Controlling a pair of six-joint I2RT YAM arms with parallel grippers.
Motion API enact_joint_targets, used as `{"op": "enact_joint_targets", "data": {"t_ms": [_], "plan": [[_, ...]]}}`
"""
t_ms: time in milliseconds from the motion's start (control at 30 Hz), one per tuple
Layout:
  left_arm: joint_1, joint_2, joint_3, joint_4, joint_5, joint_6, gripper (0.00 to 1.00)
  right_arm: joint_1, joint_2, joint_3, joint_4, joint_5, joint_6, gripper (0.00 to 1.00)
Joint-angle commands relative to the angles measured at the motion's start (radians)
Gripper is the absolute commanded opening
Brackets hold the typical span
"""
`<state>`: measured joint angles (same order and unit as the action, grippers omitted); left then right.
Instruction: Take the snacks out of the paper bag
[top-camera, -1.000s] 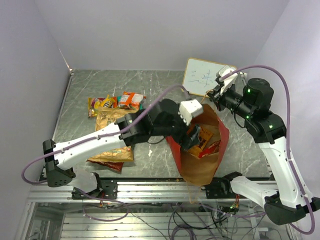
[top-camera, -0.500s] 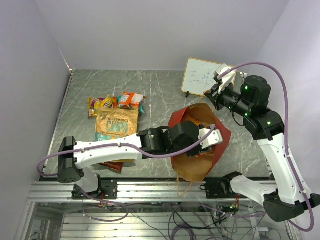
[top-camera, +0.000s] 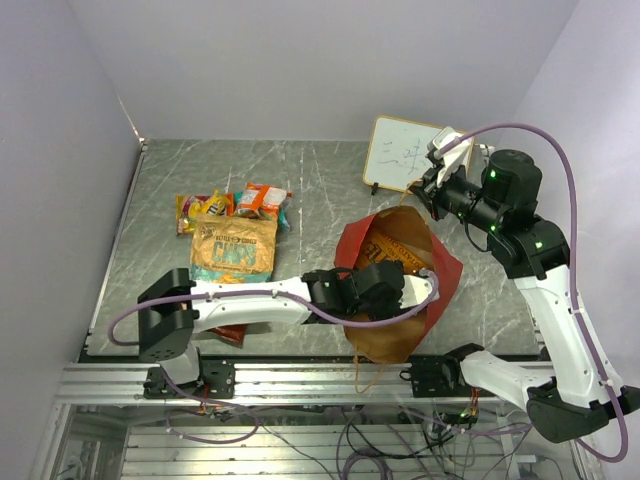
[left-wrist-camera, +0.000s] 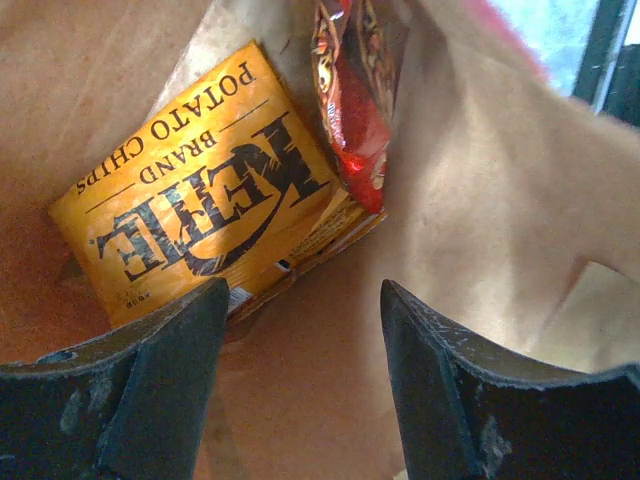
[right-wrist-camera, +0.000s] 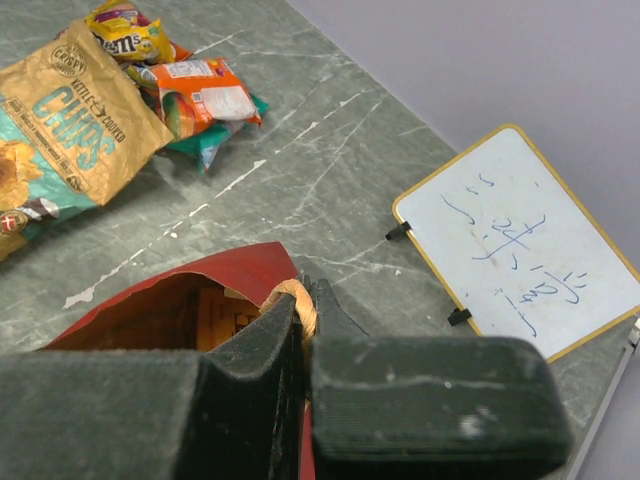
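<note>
The red paper bag (top-camera: 445, 262) stands open at the table's near right, brown inside (left-wrist-camera: 480, 200). My left gripper (top-camera: 425, 285) is deep inside it, open and empty (left-wrist-camera: 300, 320). Just beyond its fingers (left-wrist-camera: 430, 370) lie a yellow-orange potato chips pack (left-wrist-camera: 200, 215) and a red chip bag (left-wrist-camera: 350, 100). My right gripper (top-camera: 428, 188) is shut on the bag's cord handle (right-wrist-camera: 300, 298) at the far rim and holds the bag (right-wrist-camera: 235, 270) open. Outside, a tan-brown chip bag (top-camera: 233, 247), a yellow pack (top-camera: 205, 206) and an orange-teal pack (top-camera: 264, 199) lie on the table's left.
A small whiteboard (top-camera: 410, 152) leans at the far right, also in the right wrist view (right-wrist-camera: 520, 235). Another red packet (top-camera: 228, 330) lies partly under my left arm near the front edge. Walls close the table (top-camera: 320, 175) on the left, back and right.
My left arm has pushed further down into the bag, its wrist now low inside. The right gripper has kept its hold on the handle.
</note>
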<state>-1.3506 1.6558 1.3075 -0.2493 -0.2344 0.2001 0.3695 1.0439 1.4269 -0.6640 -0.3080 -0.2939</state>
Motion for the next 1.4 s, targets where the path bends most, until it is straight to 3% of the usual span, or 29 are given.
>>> {"op": "enact_joint_targets", "data": {"t_ms": [0,533,833,1033,1167,1367], "plan": [[0.034,0.054,0.013,0.064,-0.005,0.036,0.73,0.0,-0.002,0.038,0.028,-0.017,-0.004,0.0],[0.079,0.14,-0.025,0.157,0.041,0.199,0.84,0.0,0.0,0.052,0.019,-0.017,0.001,0.0],[0.077,0.21,-0.008,0.202,-0.009,0.224,0.89,0.0,0.009,0.066,0.016,-0.023,0.0,0.0],[0.077,0.254,-0.02,0.258,-0.114,0.224,0.9,0.0,0.009,0.073,0.012,-0.02,0.0,0.0],[0.082,0.288,-0.011,0.29,-0.196,0.244,0.88,0.0,0.015,0.081,0.01,-0.026,0.003,0.0],[0.112,0.328,0.038,0.288,-0.163,0.25,0.8,0.0,0.025,0.09,0.018,-0.041,0.018,0.0]]}}
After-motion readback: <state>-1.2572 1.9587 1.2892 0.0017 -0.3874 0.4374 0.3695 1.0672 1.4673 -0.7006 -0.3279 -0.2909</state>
